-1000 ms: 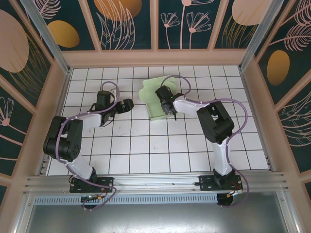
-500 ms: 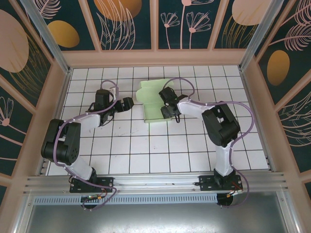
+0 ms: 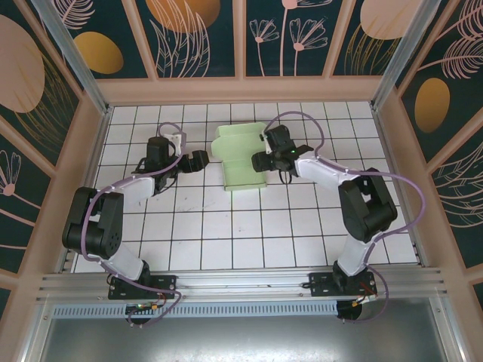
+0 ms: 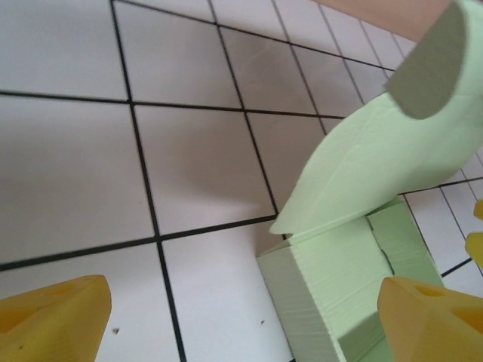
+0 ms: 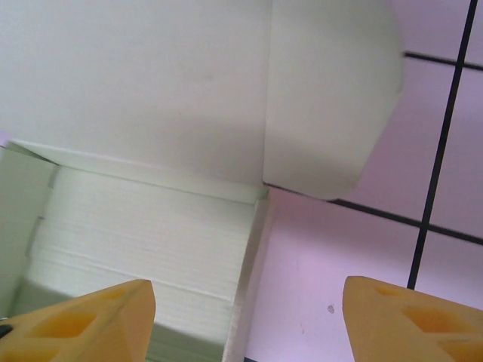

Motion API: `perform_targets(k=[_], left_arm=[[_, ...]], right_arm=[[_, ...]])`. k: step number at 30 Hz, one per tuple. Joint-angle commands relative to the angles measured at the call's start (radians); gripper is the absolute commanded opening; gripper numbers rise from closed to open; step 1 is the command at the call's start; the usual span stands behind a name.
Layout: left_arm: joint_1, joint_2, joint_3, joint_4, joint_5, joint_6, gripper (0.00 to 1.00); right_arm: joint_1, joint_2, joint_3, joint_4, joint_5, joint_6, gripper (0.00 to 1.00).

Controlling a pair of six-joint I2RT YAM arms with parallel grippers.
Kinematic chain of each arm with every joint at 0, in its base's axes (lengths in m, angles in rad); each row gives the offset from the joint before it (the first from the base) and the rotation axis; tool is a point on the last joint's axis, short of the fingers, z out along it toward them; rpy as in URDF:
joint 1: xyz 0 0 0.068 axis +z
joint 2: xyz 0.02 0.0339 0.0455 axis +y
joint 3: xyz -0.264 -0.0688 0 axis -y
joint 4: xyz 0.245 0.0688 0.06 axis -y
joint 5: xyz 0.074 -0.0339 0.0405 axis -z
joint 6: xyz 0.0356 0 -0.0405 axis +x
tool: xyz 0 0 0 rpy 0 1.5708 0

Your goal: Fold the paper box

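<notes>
Box: set on the counter, toward its far middle.
Left end effector: placed just left of the box.
Right end effector: held at the box's right edge.

Pale mint-green paper box lies part-folded at far centre, walls raised, lid open.

free: bare table tiles on my near side, wide passage | blocked: paper box with raised flap stands between my left fingers and right fingers, near both | limits: walls fence left, right, far edges
</notes>
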Motion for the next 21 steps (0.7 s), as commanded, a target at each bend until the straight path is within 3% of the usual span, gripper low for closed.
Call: perform_targets(k=[1, 4, 7, 11, 14, 21], left_arm=[[-0.008, -0.006, 0.072, -0.008, 0.069, 0.118, 0.87], [-0.008, 0.054, 0.205, -0.219, 0.215, 0.326, 0.81], [-0.008, 0.095, 0.311, -0.377, 0.158, 0.449, 0.8], [-0.008, 0.168, 0.46, -0.525, 0.165, 0.564, 0.76], [-0.008, 0.216, 0.575, -0.643, 0.145, 0.631, 0.68], [-0.048, 0.349, 0.831, -0.915, 0.066, 0.775, 0.7]], right_arm=[[-0.031, -0.059, -0.03, 0.069, -0.081, -0.031, 0.68], [-0.051, -0.091, -0.053, 0.081, -0.112, -0.06, 0.68], [-0.059, -0.118, -0.073, 0.08, -0.148, -0.092, 0.69], [-0.065, -0.145, -0.091, 0.067, -0.164, -0.134, 0.69], [-0.074, -0.16, -0.108, 0.069, -0.172, -0.143, 0.7], [-0.089, -0.183, -0.15, 0.095, -0.183, -0.141, 0.7]])
